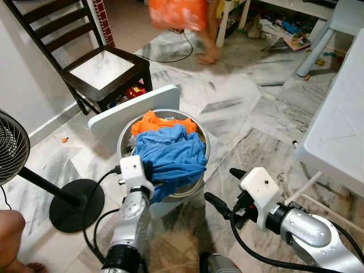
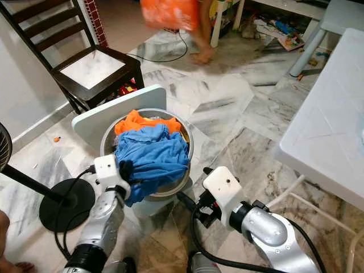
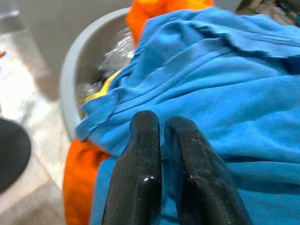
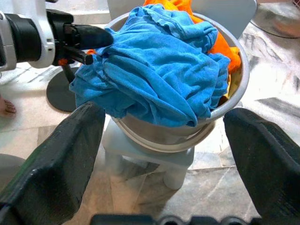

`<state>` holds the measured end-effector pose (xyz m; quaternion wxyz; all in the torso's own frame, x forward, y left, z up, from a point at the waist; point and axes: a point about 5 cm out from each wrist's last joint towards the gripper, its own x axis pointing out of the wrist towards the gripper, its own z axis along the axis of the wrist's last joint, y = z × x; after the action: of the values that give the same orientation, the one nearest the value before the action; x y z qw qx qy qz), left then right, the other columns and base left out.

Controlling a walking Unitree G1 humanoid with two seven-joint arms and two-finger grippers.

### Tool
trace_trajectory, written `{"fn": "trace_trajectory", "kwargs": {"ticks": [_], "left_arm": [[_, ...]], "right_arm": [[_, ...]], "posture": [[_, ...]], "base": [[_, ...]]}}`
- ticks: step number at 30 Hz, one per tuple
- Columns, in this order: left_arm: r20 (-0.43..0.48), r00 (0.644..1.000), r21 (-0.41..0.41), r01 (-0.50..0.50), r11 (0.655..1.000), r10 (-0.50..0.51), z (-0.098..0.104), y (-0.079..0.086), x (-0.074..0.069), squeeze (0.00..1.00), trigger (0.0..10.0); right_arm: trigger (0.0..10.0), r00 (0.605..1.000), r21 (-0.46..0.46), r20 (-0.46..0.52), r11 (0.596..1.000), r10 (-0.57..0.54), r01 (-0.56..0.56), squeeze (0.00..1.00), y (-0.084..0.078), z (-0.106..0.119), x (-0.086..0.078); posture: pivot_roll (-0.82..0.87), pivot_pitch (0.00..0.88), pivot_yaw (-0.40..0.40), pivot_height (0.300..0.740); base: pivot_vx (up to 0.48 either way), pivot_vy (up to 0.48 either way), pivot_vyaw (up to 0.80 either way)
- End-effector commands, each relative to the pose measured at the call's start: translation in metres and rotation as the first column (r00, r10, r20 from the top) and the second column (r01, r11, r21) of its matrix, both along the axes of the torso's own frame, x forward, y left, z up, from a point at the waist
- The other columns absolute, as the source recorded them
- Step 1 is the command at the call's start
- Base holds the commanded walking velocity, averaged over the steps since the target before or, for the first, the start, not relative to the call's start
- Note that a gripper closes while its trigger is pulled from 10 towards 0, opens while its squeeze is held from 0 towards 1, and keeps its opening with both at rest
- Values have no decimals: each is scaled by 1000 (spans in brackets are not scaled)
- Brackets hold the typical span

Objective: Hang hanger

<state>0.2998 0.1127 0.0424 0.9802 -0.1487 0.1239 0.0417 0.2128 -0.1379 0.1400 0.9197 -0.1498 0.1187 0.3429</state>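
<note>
**Mia:** What is the biggest thing here?

**Ben:** The white table [image 1: 335, 131] on the right. Then the dark chair [image 1: 105, 68] at the back on the left.

**Mia:** And in the middle?

**Ben:** A grey basin [image 4: 234, 89] on a little white stool [image 4: 154, 159]. It is full of clothes. A blue cloth [image 1: 170, 156] lies on top and spills over the rim. An orange cloth [image 1: 151, 121] peeks out behind it.

**Mia:** Where is the hanger?

**Ben:** I cannot tell. It could be hidden under the clothes, but that is only a guess.

**Mia:** How would it feel to pick up?

**Ben:** I think a hanger is light, stiff and a bit slippery. The best place to grab it is the neck, just under the hook. The clothes are soft and floppy, so they could snag on it and come along.

**Mia:** What are the grippers doing?

**Ben:** The left gripper [image 3: 162, 123] is on the blue cloth at the near side of the basin. Its two fingers are pressed together, with nothing between them. The right gripper [image 1: 223, 185] is near the basin, just to its right. Its fingers are spread wide and hold nothing.
</note>
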Motion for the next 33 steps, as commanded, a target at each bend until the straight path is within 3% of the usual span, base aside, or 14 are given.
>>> {"fn": "trace_trajectory", "kwargs": {"ticks": [1, 12, 23, 28, 33], "left_arm": [[-45, 999, -56, -25, 998, 22, -7, -5, -7, 1000, 10000], [-82, 986, -75, -152, 985, 146, -1, 16, -3, 1000, 10000], [-108, 984, -114, -157, 981, 145, 5, 11, 9, 1000, 10000], [-115, 983, -121, -160, 980, 146, 4, 9, 6, 1000, 10000], [-137, 977, -118, -181, 976, 164, -2, 12, -6, 1000, 10000]], "right_arm": [[10000, 1000, 1, -5, 1000, 13, -13, 0, 2, -2, -1], [10000, 1000, 3, 3, 1000, 5, -5, 0, 3, -3, 0], [10000, 1000, -11, -19, 1000, 18, -18, 0, 3, -8, -1], [10000, 999, -11, -40, 1000, 13, -14, 0, 5, -13, -4], [10000, 998, 1, -64, 1000, 11, -11, 0, 6, -16, -8]], "posture": [[-267, 195, 10, 740], [-262, 192, 18, 740], [-258, 199, 9, 740], [-243, 208, 3, 740], [-217, 234, -2, 740]], "base": [[0, 0, 0], [0, 0, 0], [0, 0, 0], [0, 0, 0], [0, 0, 0]]}}
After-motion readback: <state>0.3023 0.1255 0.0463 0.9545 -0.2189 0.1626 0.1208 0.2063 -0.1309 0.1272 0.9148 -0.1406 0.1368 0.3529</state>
